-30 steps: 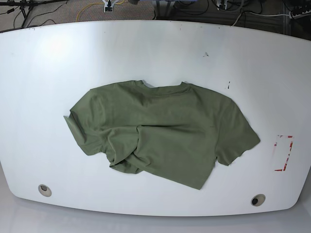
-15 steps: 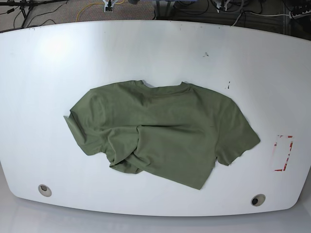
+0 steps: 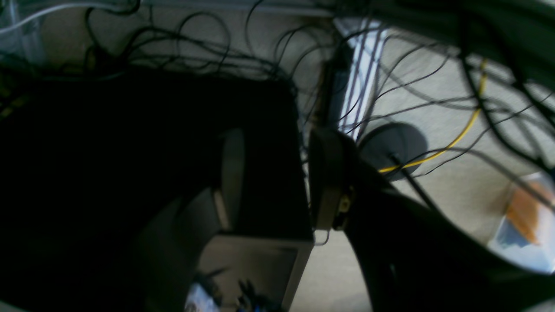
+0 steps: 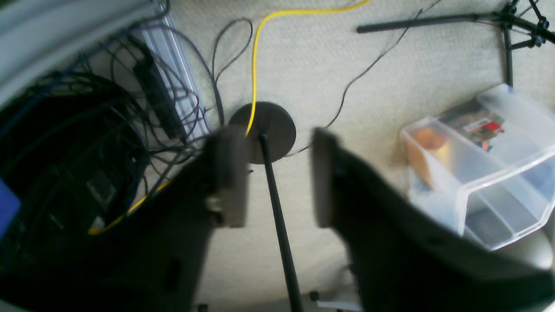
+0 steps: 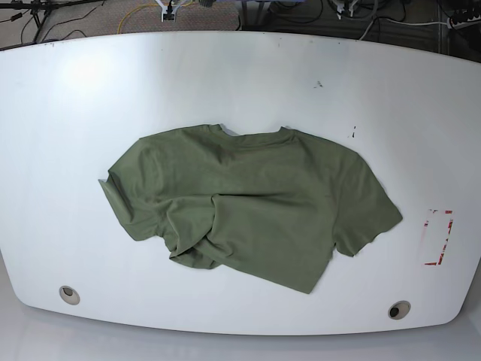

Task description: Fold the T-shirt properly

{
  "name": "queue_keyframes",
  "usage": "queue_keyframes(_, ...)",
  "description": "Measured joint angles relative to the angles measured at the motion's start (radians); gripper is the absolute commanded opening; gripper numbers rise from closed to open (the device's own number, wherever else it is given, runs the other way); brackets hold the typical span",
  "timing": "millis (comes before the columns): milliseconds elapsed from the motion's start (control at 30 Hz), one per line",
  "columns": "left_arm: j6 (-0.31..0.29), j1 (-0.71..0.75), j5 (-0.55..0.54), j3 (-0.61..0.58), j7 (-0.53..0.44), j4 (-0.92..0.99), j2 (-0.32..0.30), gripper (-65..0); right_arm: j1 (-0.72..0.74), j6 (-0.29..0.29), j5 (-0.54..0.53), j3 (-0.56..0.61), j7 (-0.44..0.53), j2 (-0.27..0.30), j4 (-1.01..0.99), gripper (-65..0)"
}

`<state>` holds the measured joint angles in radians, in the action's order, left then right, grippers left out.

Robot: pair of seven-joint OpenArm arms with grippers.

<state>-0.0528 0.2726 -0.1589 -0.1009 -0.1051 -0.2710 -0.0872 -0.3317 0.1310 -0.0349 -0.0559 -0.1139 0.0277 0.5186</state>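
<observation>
The olive-green T-shirt (image 5: 248, 199) lies crumpled on the white table (image 5: 240, 83) in the base view, neck toward the far edge, lower left part bunched into folds. Only the tips of both grippers show at the top edge of the base view. In the left wrist view my left gripper (image 3: 277, 177) hangs over the floor beside a dark box, jaws apart, nothing between them. In the right wrist view my right gripper (image 4: 275, 173) is also off the table above the carpet, jaws apart and empty; a black pole shows through the gap.
A red-marked rectangle (image 5: 438, 237) sits at the table's right edge, and two round holes (image 5: 69, 294) (image 5: 399, 309) near the front edge. On the floor are tangled cables, a yellow cable (image 4: 256, 56), a round black base (image 4: 269, 125) and a clear plastic bin (image 4: 490, 164).
</observation>
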Motion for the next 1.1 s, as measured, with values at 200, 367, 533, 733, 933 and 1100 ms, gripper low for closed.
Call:
queue_keyframes(200, 0.0, 0.033, 0.0, 0.0, 0.004, -0.048, -0.003, -42.3, -0.138, 0.005, -0.005, -0.002, -0.032, 0.024, 0.207, -53.8)
queue_keyframes(367, -0.001, 0.048, 0.0, 0.0, 0.007, -0.065, -0.003, -42.5, -0.19, 0.01, -0.003, -0.005, -0.034, 0.043, 0.247, -52.3)
queue_keyframes(533, -0.001, 0.046, 0.0, 0.0, 0.016, -0.049, -0.003, -42.5, -0.19, 0.01, 0.005, -0.003, -0.025, 0.033, 0.248, -51.2)
queue_keyframes(733, 0.0, 0.057, 0.0, -0.003, 0.024, -0.068, -0.006, -42.3, -0.187, 0.007, 0.005, -0.001, -0.018, 0.016, 0.273, -49.4)
queue_keyframes(933, -0.016, 0.174, -0.008, -0.002, 0.002, -0.267, -0.045, -42.2, -0.285, 0.0, 0.008, -0.003, 0.019, 0.023, 0.441, -45.9)
queue_keyframes(1100, 0.0, 0.262, -0.008, 0.002, 0.02, -0.363, -0.083, -42.5, -0.328, 0.004, 0.008, -0.003, -0.023, 0.029, 0.476, -44.9)
